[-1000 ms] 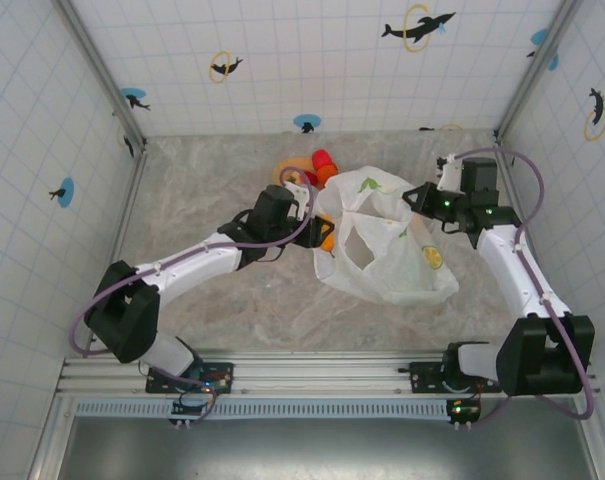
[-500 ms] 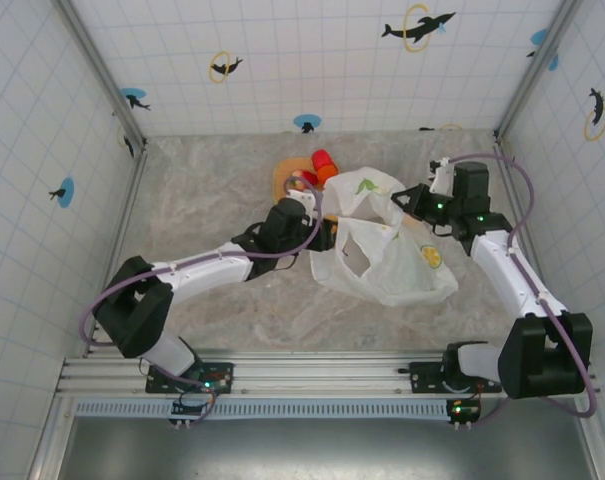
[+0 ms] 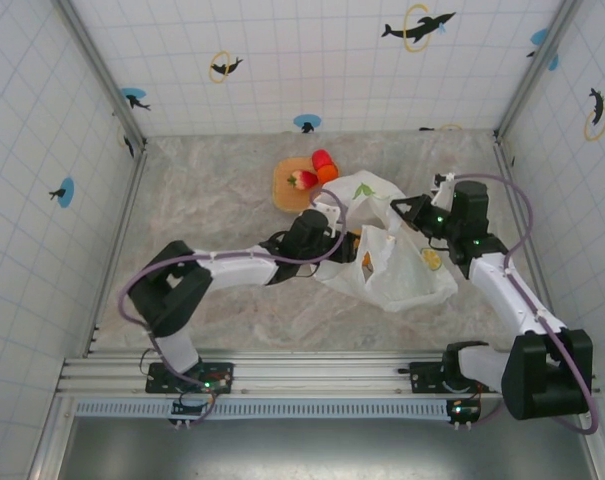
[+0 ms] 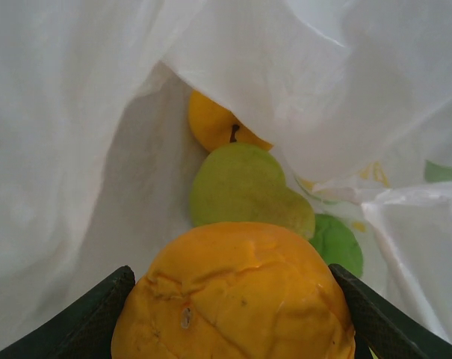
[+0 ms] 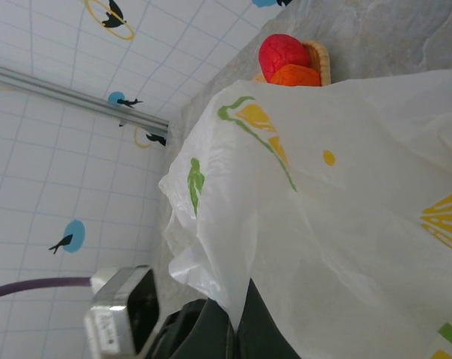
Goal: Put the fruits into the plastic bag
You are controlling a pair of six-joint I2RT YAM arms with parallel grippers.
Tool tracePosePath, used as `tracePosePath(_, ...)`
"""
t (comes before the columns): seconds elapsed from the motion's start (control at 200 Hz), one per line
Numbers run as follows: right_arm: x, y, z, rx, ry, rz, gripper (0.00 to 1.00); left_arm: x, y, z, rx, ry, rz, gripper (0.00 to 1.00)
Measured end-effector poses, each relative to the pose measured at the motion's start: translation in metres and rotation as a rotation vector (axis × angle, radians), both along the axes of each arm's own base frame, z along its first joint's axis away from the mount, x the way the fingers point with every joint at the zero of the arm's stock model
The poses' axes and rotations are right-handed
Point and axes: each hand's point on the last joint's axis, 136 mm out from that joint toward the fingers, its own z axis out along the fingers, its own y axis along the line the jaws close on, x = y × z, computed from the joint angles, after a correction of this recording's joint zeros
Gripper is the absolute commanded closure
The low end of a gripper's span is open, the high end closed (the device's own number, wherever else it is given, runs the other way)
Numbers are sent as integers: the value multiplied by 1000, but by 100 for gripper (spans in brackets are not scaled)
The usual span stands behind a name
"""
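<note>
L jaws, spread partway, clamp orange fruit (image 4: 233, 299) inside plastic bag (image 3: 407, 280); green fruit (image 4: 240, 187), yellow fruit (image 4: 211, 123) just beyond. R jaws pinched closed on bag's edge. Red fruits (image 3: 322, 158) on plate (image 3: 282, 190) at bag's far side.

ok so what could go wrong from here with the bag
1. The right tool pinches only thin plastic bag film; a slip could collapse the mouth onto the left tool.
2. Film drapes close over the orange fruit, so withdrawing might snag and drag the bag.
</note>
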Motion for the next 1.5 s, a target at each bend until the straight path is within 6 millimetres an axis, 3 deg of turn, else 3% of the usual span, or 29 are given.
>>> tracePosePath(0.29, -2, -9, 18, 14, -52, -28, 100, 32, -47, -8, -32, -13, -23, 43)
tracePosePath(0.505, 0, -13, 18, 12, -52, -39, 100, 48, -64, -21, -32, -19, -14, 36)
tracePosePath(0.836, -3, -22, 5, -46, -39, -33, 100, 53, -71, -22, -23, -42, -26, 11)
tracePosePath(0.956, -9, -28, -9, -102, -6, -25, 100, 49, -64, -12, -24, -49, -36, 4)
tracePosePath(1.186, -12, -39, -19, -158, 12, -22, 100, 40, -37, 27, -57, -85, -89, 6)
tracePosePath(1.501, -14, -47, -19, -203, 7, -12, 100, 27, 27, 58, 15, -142, -106, 9)
